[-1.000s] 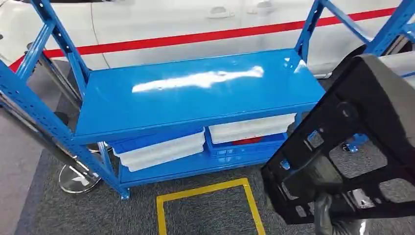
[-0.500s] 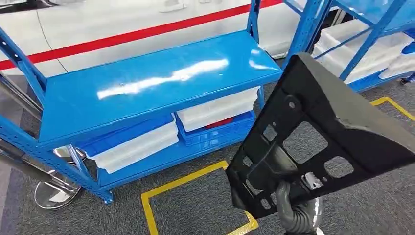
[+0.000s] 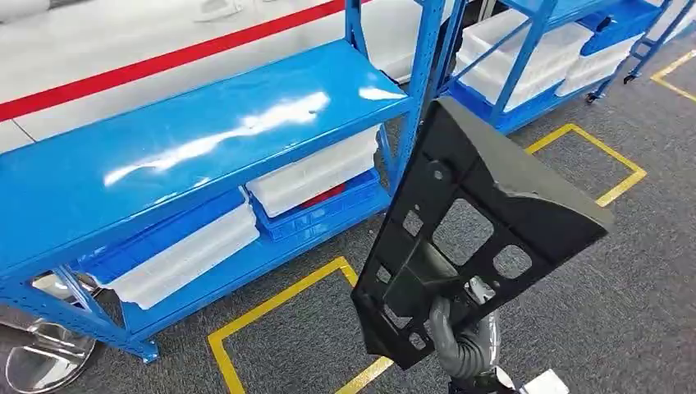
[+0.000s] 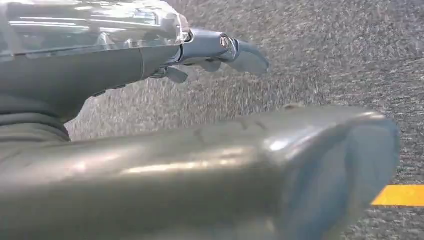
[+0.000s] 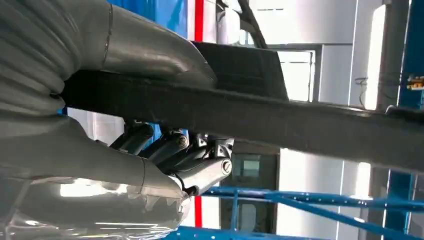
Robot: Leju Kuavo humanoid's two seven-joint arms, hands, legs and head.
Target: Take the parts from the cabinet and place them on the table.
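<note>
A large black plastic part (image 3: 492,213) with several cut-outs stands tilted in front of me, held from below by my right hand (image 3: 460,341), whose fingers are curled behind it. From the right wrist view the part (image 5: 250,115) runs as a dark bar across the picture, with the thumb over it and the fingers (image 5: 170,150) curled under it. My left hand (image 4: 215,50) hangs over grey carpet with its fingers stretched out and nothing in them.
A blue rack (image 3: 189,139) stands to the left with a bare top shelf and white trays (image 3: 316,172) on the lower shelf. A second blue rack (image 3: 525,57) with white trays is behind the part. Yellow floor boxes (image 3: 279,304) mark the carpet. A chrome base (image 3: 45,361) sits far left.
The whole picture has slid to the left, so the camera has turned to the right and a second rack has come into sight. The black part stays in my right hand.
</note>
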